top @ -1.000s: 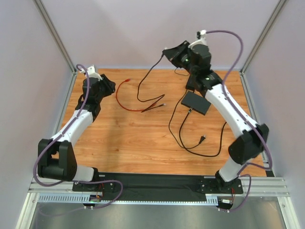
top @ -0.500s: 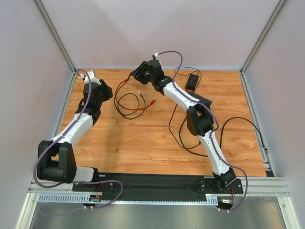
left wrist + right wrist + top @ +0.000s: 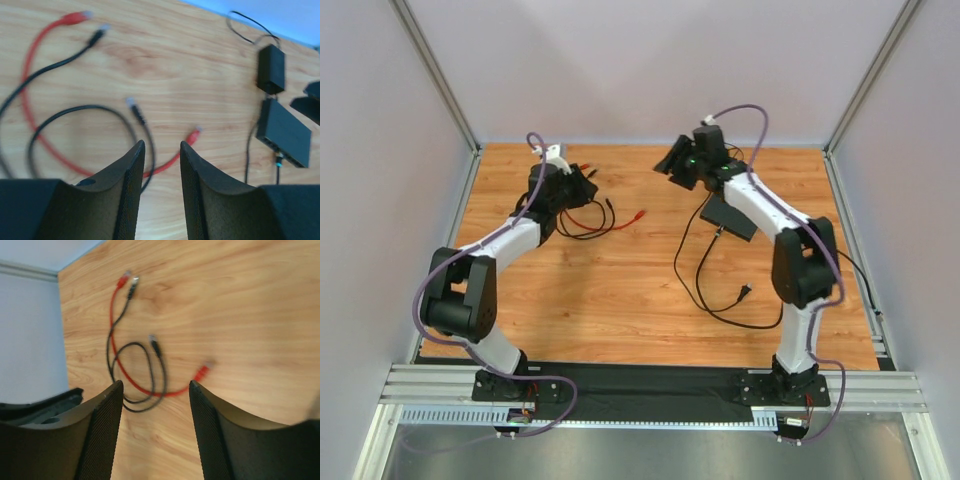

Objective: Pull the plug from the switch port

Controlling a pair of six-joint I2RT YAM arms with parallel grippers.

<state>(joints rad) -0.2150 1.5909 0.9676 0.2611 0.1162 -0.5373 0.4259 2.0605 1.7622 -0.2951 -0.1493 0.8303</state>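
A: Top view?
B: The switch (image 3: 730, 218) is logged on the table (image 3: 620, 290), beneath the right arm, black cord attached.
A: Left wrist?
B: The left gripper (image 3: 162, 145) is seen released, empty, above the red cable (image 3: 194, 135).
A: Right wrist?
B: The right gripper (image 3: 155, 385) is seen released, empty.

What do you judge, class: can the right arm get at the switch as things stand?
Probably yes. The right claw hangs open just past the switch, with nothing lying on top of it. Its own forearm runs over the switch's far edge, so it would need to draw back first.
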